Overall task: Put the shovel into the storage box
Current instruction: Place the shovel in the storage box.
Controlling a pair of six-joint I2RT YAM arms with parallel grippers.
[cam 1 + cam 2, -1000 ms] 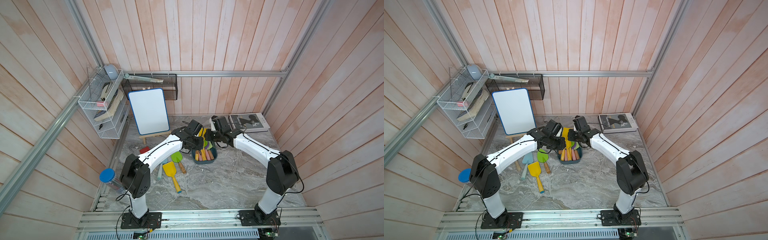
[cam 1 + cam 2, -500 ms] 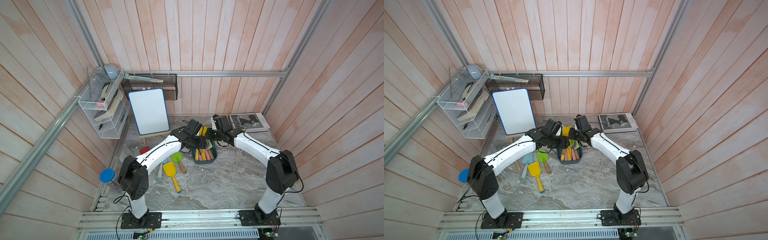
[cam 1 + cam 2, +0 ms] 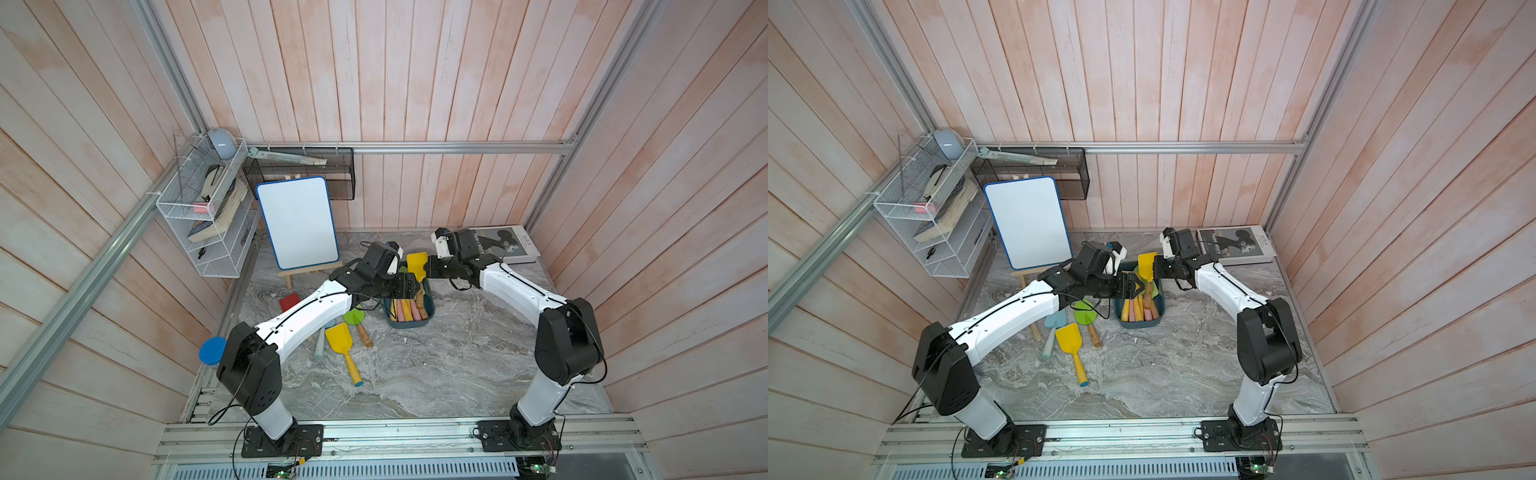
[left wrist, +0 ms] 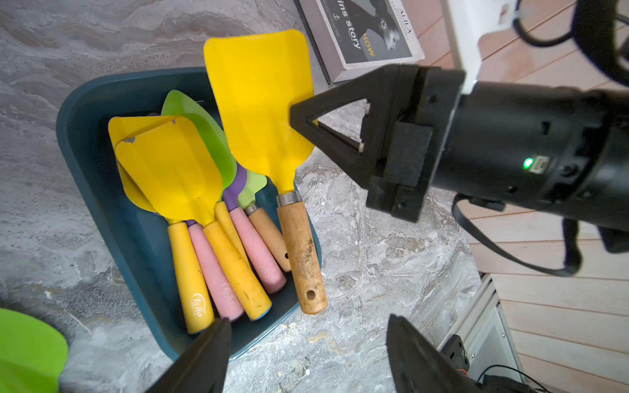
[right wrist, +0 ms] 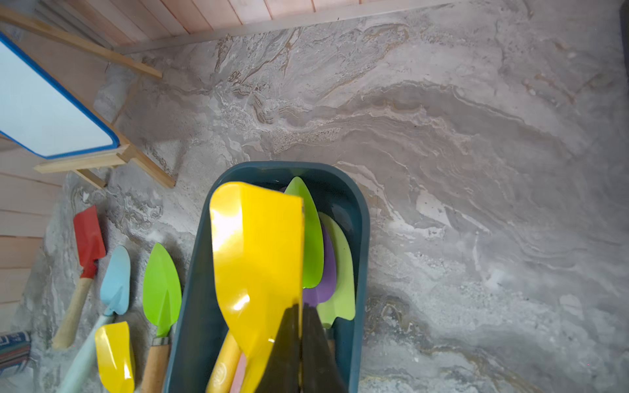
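Nearest, on the marble table (image 3: 415, 374) left of the storage box (image 3: 409, 325): loose yellow shovel (image 3: 1068, 336), then green shovel (image 3: 1084, 314), light blue shovel (image 3: 1054, 322) and red shovel (image 3: 289, 301), all outside the box.

Above the box's near end: left gripper (image 4: 306, 321), fingers spread wide, nothing between them.

Inside the box: stored shovels (image 4: 177, 170) stacked flat, handles toward the near end, yellow, green and purple blades toward the far end.

Over the box's right rim: held shovel (image 4: 258, 102), yellow blade, wooden handle, lifted and not yet lying inside. Pinched at the blade's side edge by the right gripper (image 4: 293, 114), clamped tight on it. Contact between handle and rim unclear.

Beyond the box's far end: book (image 3: 507, 245) to the right, whiteboard (image 3: 297, 222) to the left.
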